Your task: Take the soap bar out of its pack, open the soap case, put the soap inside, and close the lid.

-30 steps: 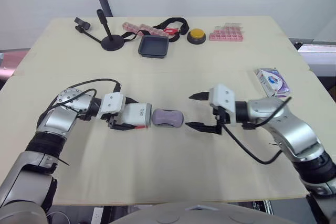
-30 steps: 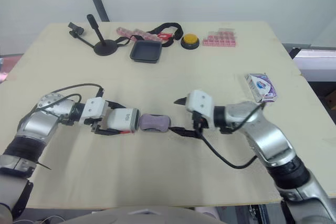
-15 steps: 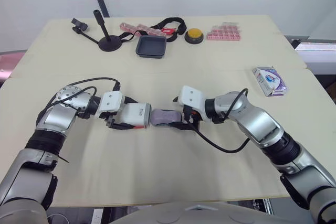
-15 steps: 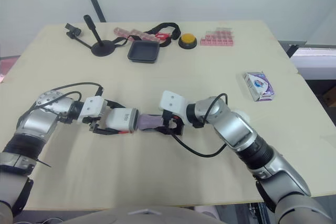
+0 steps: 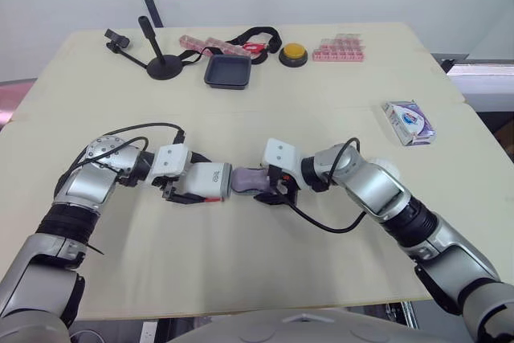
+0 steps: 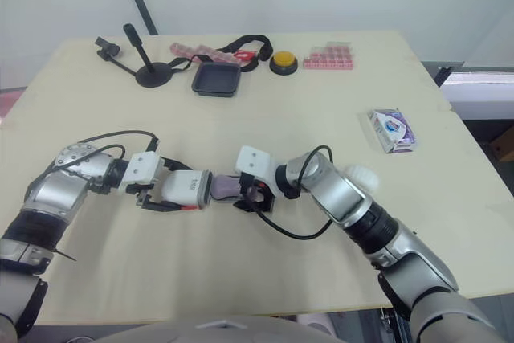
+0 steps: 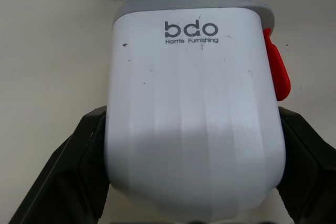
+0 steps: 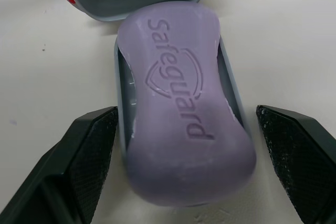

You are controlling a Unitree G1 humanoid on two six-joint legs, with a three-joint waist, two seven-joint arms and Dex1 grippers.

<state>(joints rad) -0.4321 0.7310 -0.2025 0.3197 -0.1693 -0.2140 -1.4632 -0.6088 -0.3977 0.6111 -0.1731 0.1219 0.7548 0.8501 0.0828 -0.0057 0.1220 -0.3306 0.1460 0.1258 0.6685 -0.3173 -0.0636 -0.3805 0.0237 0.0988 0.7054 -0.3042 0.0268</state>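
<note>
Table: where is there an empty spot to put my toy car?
Free: the wide strip of table between the black tray at the back and the soap, reaching across to the soap pack. The near edge is bare too. Crowded: the middle, where the left hand and right hand meet around the soap, and the back edge.

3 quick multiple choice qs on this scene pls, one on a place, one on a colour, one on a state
1. Where on the table does the soap pack lie? A) near its right edge B) near its left edge C) mid far edge
2. What colour is the soap bar? A) green B) purple C) white
3. How is the right gripper? A) shut on the soap bar B) open, a finger each side of the soap bar C) shut on nothing
Key: 1 A, it lies by the right edge; 2 B, purple in the right wrist view; 3 B, gaps show between fingers and bar.
</note>
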